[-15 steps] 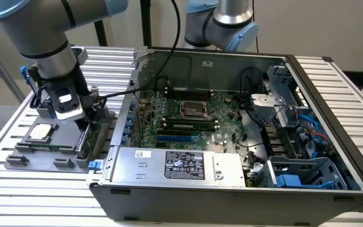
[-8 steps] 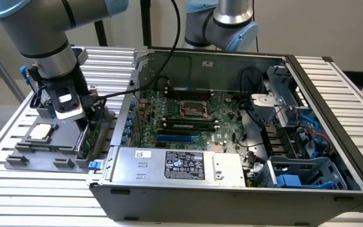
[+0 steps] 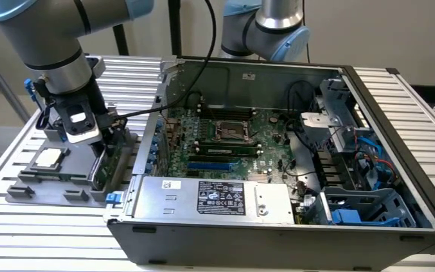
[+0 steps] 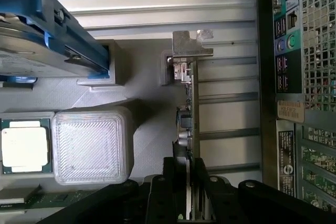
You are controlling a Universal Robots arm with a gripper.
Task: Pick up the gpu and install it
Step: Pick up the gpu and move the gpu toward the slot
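Clenched on the gpu (image 4: 190,114) with the gripper (image 4: 187,171), with black fingers (image 4: 171,182) pressed against both faces of the card, seen edge-on in the wrist view, and the silver end bracket (image 4: 190,45) at the end far from the grip. In the exterior view, down over the grey parts tray (image 3: 47,184) at that view's left with the gripper (image 3: 102,141), just outside the open computer case (image 3: 278,232). Holding the gpu (image 3: 110,165) upright on its long edge, at the tray's side nearest the case; cannot tell whether lifted clear of its slot or seated in it. Elsewhere on the tray, a CPU (image 4: 21,148) in a square pocket, just beside a pale ribbed square block (image 4: 92,145), and a hard drive with blue rails (image 4: 47,35) farther along. Inside the case, lying flat, the green motherboard (image 3: 225,150) with its processor socket (image 3: 229,131), and a silver power supply (image 3: 210,197) along the near wall. All resting on a slatted aluminium table (image 3: 414,119).
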